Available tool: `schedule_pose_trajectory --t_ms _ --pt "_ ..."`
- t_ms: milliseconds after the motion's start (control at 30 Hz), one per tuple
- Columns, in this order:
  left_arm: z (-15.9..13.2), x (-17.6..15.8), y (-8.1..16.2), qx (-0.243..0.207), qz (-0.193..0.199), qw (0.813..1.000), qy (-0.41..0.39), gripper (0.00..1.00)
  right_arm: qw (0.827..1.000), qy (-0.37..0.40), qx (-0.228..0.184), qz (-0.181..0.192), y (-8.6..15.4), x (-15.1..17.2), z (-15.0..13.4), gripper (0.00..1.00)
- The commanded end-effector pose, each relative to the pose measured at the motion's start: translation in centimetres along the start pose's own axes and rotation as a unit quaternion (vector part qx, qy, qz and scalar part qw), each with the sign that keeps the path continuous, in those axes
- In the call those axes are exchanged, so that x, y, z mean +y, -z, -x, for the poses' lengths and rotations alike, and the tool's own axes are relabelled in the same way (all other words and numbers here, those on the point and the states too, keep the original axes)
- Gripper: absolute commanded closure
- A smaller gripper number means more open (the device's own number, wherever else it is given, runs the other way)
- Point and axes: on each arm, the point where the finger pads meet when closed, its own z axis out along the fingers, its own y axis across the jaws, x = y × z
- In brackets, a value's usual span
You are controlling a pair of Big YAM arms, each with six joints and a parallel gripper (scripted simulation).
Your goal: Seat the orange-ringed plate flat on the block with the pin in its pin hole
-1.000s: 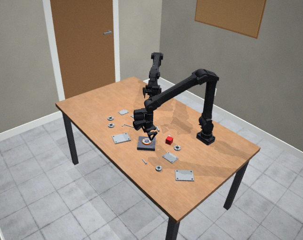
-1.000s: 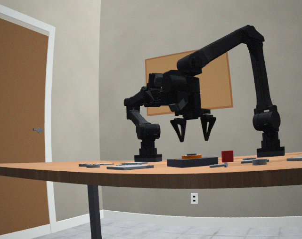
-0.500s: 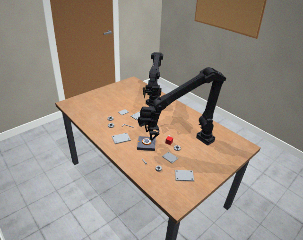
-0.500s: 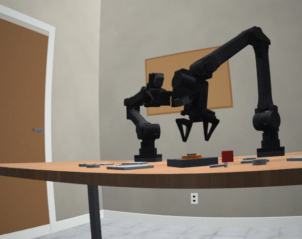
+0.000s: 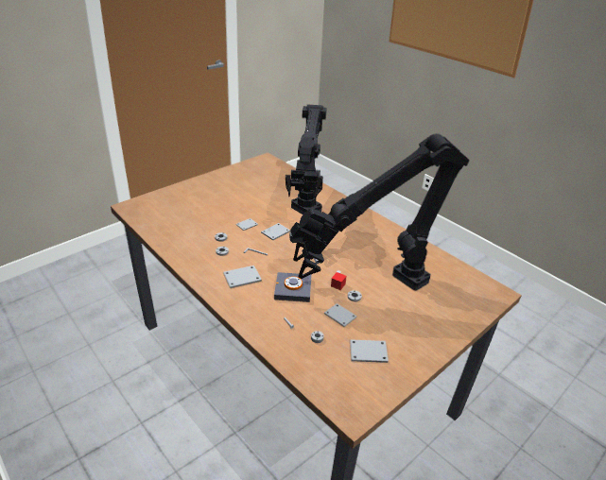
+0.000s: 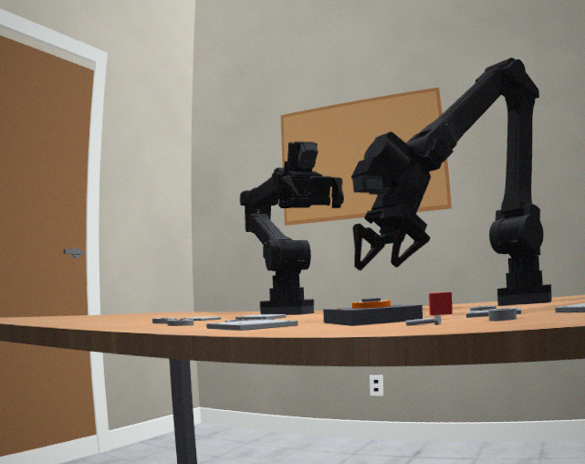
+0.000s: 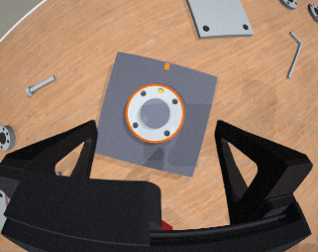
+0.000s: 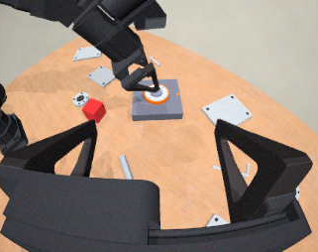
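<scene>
The orange-ringed plate (image 5: 292,282) lies flat on the dark grey block (image 5: 291,292), with the grey post filling its centre hole. In the left wrist view the plate (image 7: 155,113) shows small holes around the post. The hole nearest the block's orange edge mark (image 7: 166,64) shows a yellowish dot. My left gripper (image 5: 306,269) hangs open and empty above the plate, clear of it in the exterior view (image 6: 384,259). My right gripper (image 5: 302,181) is open and empty, folded back near its base, and sees the plate from afar.
A red cube (image 5: 337,280) stands right of the block. Grey square plates (image 5: 242,276) (image 5: 339,315) (image 5: 369,350), ring flanges (image 5: 354,295) (image 5: 317,336) (image 5: 221,250), a bolt (image 5: 287,322) and a hex key (image 5: 254,251) lie scattered around it.
</scene>
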Motion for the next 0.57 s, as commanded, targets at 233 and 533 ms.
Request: schedule_pose_trajectory --t_ms 233,533 --pt "1.9 0.32 0.31 -0.027 0.0 1.0 -0.005 0.0 1.0 0.005 -0.015 0.0 0.18 -0.01 1.21 0.0" --pt "1.89 0.06 0.31 -0.027 -0.001 1.0 -0.007 0.0 1.0 0.005 -0.015 0.0 0.18 -0.01 1.21 0.0"
